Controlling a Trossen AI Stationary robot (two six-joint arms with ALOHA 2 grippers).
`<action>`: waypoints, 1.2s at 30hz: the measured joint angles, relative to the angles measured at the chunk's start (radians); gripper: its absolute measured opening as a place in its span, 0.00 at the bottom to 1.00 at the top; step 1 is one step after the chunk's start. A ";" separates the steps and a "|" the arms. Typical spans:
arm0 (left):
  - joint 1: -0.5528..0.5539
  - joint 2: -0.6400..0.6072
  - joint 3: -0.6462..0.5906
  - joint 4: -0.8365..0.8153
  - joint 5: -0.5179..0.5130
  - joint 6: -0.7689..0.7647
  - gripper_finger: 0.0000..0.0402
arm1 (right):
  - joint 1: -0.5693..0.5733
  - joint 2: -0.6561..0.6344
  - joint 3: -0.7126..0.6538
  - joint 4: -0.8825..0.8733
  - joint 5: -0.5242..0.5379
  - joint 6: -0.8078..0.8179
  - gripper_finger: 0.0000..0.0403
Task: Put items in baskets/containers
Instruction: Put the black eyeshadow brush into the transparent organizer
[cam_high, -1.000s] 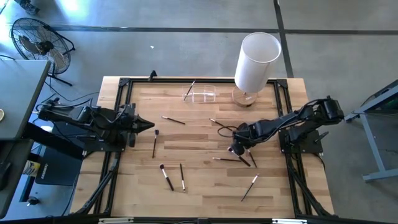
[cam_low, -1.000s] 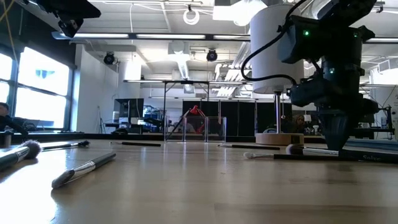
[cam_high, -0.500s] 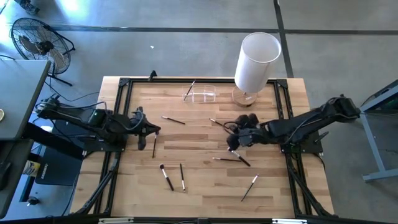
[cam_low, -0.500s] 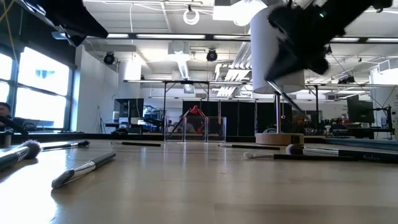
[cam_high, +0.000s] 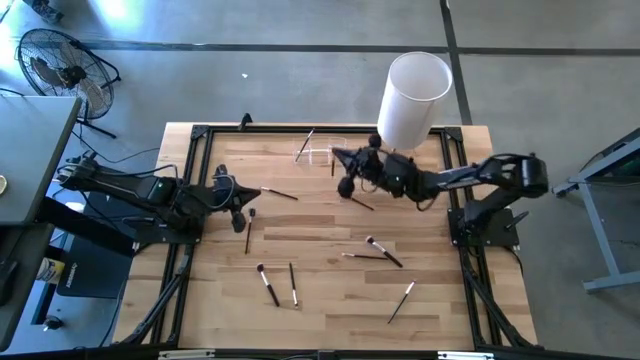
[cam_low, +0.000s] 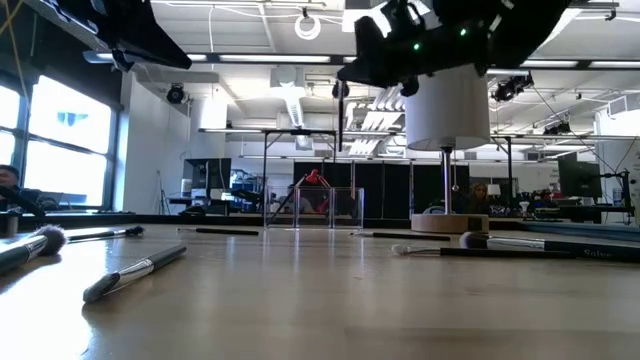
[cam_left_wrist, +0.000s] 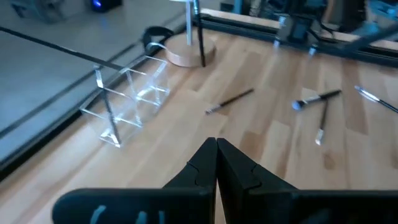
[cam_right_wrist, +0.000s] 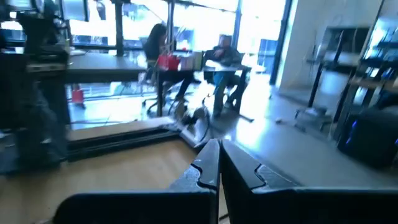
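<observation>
Desk (cam_high: 320, 225): brushes scattered around your clear holder (cam_high: 324, 152).
Right gripper (cam_high: 338, 158): beside holder, jaws clamped on a brush (cam_high: 333, 166).
Left gripper (cam_high: 252, 198): well apart from holder, jaws together.

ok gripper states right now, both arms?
Left gripper: shut, empty, above the table's left side.
Right gripper: shut on a makeup brush beside the clear container.

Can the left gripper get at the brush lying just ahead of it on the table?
Probably yes: the left gripper hovers beside that brush, nothing lies between them, and the right gripper is far off by the clear holder.
</observation>
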 joint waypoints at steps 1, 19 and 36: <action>0.000 -0.005 0.000 0.000 -0.010 0.000 0.00 | -0.026 0.018 0.000 0.031 -0.019 -0.015 0.00; 0.000 -0.026 0.000 0.019 -0.116 -0.029 0.00 | -0.292 0.250 0.092 0.073 -0.214 -0.081 0.00; 0.000 -0.026 0.000 0.019 -0.186 -0.030 0.00 | -0.295 0.255 0.091 -0.015 -0.174 -0.098 0.14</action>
